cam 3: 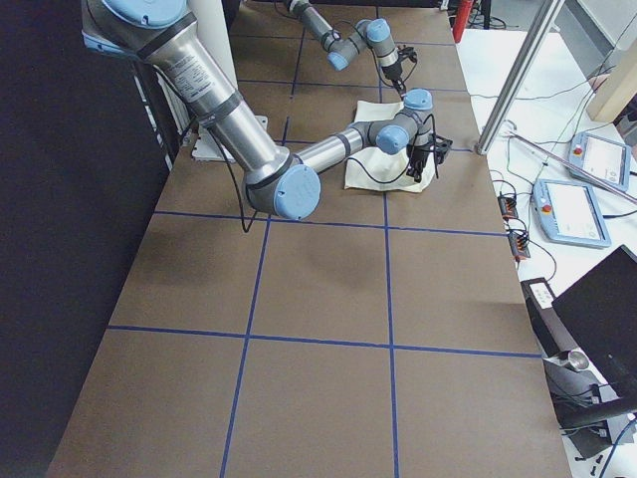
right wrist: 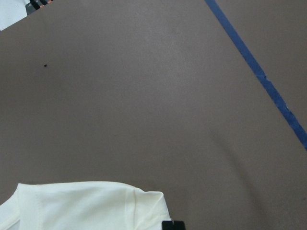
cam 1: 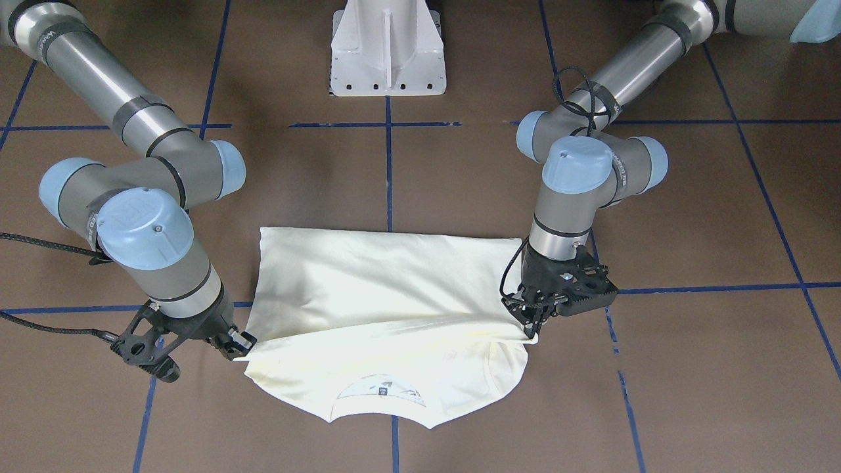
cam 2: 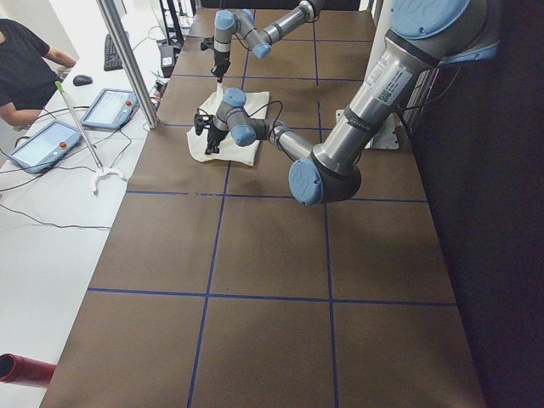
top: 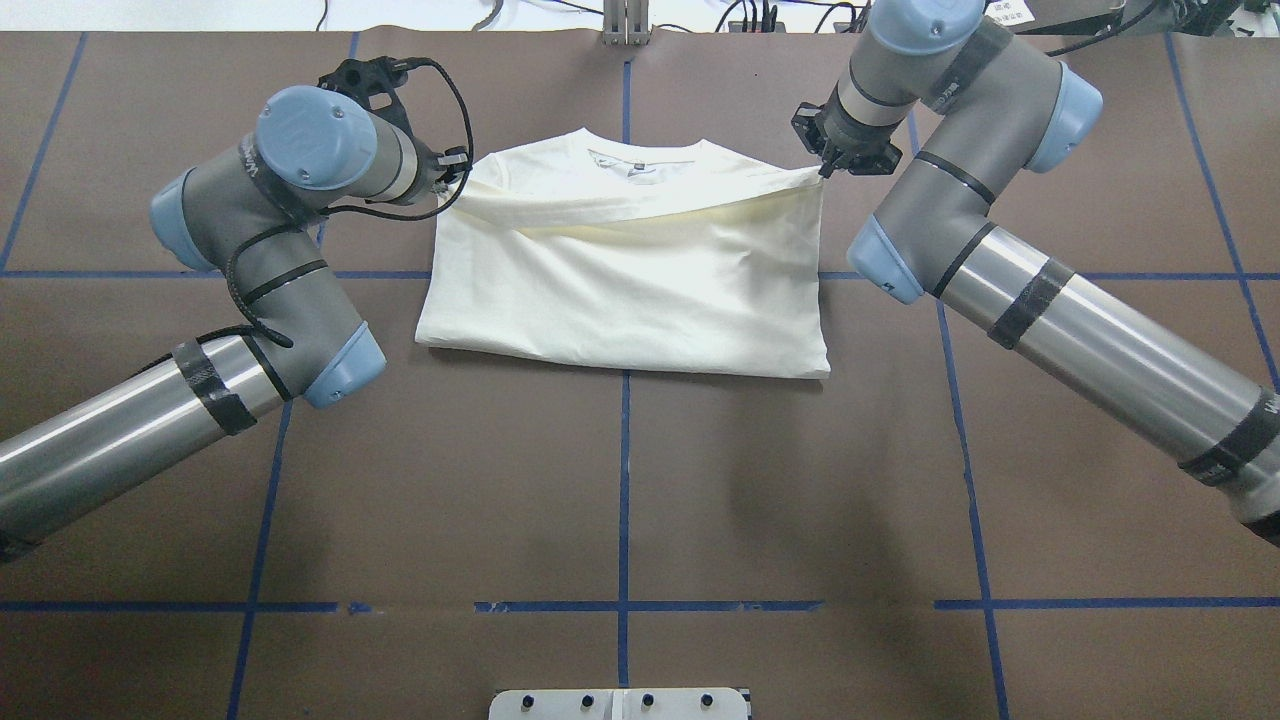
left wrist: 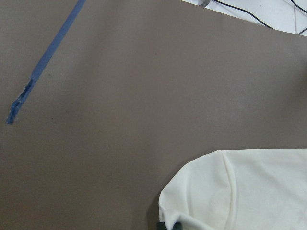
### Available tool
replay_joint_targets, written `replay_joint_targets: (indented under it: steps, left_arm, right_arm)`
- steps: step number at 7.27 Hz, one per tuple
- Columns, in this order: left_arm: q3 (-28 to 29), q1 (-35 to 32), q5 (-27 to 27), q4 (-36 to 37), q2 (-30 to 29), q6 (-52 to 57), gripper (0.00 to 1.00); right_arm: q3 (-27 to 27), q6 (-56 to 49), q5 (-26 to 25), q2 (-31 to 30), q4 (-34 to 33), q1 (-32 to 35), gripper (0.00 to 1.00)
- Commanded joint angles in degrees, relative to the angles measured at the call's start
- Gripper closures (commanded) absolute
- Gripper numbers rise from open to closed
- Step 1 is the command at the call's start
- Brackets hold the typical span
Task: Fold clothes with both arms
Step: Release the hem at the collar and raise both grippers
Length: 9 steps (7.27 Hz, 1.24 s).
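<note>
The cream shirt (cam 1: 387,295) lies on the brown table, folded, its plain side up and its collar label (cam 1: 381,389) toward the operators' side. The cat print is hidden. A folded layer is drawn across it below the collar (top: 640,160). My left gripper (cam 1: 531,334) is shut on the shirt's edge at one end of that layer and also shows in the overhead view (top: 458,172). My right gripper (cam 1: 242,347) is shut on the other end, seen from overhead too (top: 826,168). Both wrist views show a cream corner (left wrist: 240,191) (right wrist: 86,206) at the fingertips.
The white pedestal base (cam 1: 387,52) stands at the robot's side of the table. Blue tape lines (top: 624,480) cross the brown surface. Tablets (cam 2: 110,106) and a metal pole (cam 2: 127,59) stand beyond the far edge, where a person (cam 2: 21,68) sits.
</note>
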Motion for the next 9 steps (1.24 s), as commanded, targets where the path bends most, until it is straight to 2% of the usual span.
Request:
replay_joint_targets:
  steps: [1,3,5,7,8,9]
  left_arm:
    - [-2.0,-1.1,-0.1,-0.5,1.4,1.4,1.0]
    - [-1.4,-0.9,0.0,-1.1,1.6,1.4,0.99]
    - [-0.7,-0.7,0.0,-1.1,1.5,1.3,0.89]
    - [0.2,-0.7,0.1,-1.1,1.5,1.5,0.63]
    - [0.3,-0.7,0.1,-1.1,1.4,1.4,0.51]
    - [0.1,-0.9,0.0,-1.1,1.4,1.4,0.51]
  right_arm:
    - [0.6,-0.6,0.5,-1.1,0.0,0.3,1.0]
    - [0.0,-1.5,-0.1,-1.0,0.0,0.1,1.0]
    - [-0.8,-1.3,-0.2,-0.2,0.0,-1.1,1.0]
    - [-0.7,-1.3,-0.4,0.3,0.1,-1.5,0.96]
    - [-0.7,-1.2,-0.3,0.2,0.1,-1.5,0.73]
    - [0.6,-1.0,0.1,0.2,0.2,-1.1,0.62]
